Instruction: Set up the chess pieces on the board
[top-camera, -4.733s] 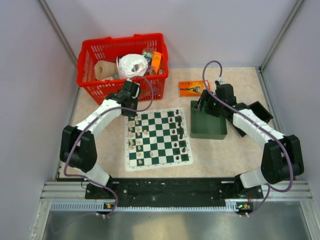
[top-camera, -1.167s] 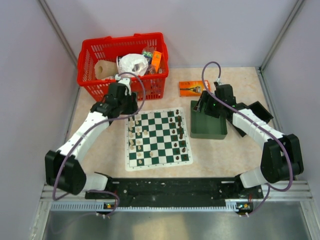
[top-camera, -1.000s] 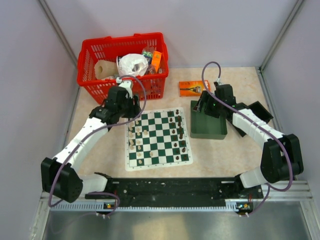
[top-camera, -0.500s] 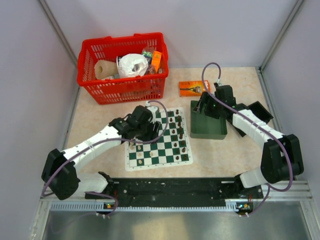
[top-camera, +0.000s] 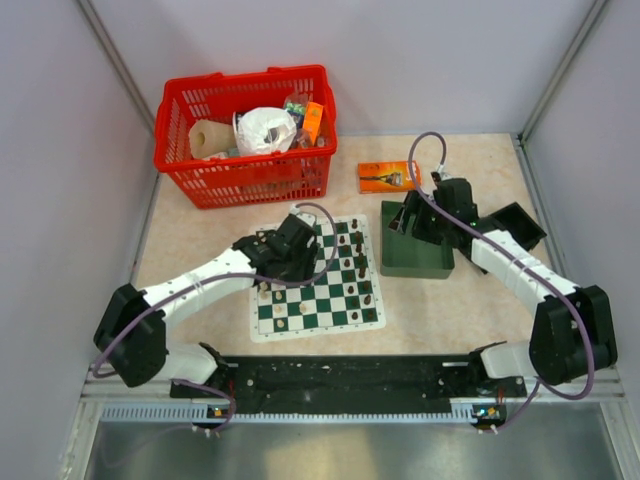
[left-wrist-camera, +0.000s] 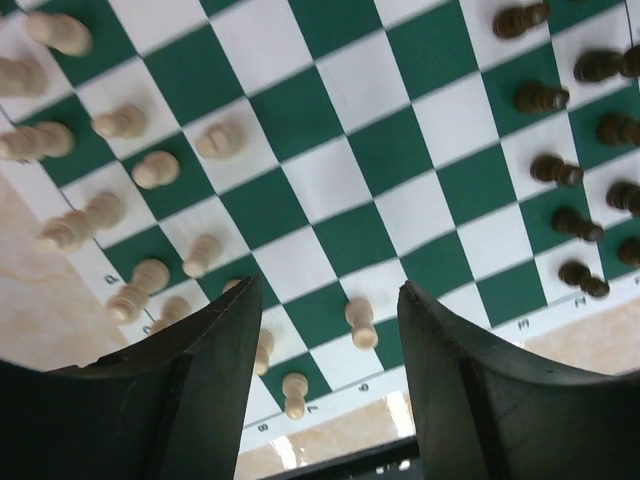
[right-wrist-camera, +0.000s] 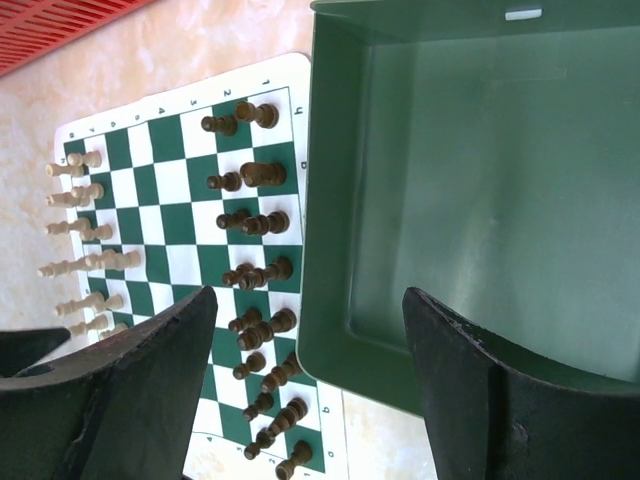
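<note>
The board (top-camera: 322, 290) lies flat in the middle of the surface (top-camera: 200, 225), and the dark green tray (top-camera: 415, 262) sits just beside its right edge. My right claw (right-wrist-camera: 310, 300) hangs over that tray, jaws wide apart and holding nothing. My left claw (left-wrist-camera: 330, 300) hovers above the left half of the board, jaws roughly half open and also empty.

The cream pieces (top-camera: 265, 290) crowd the left files and the dark pieces (left-wrist-camera: 555, 170) the right files. One cream pawn (left-wrist-camera: 361, 322) stands alone on a square further in, right of the cream crowd. In the left wrist view it shows below the claw, between the two fingers.

I judge these chessmen to be light, stiff and smooth, and easy to tip. I would pinch one on the narrow stem under its head, coming straight down, mindful of close neighbours.
</note>
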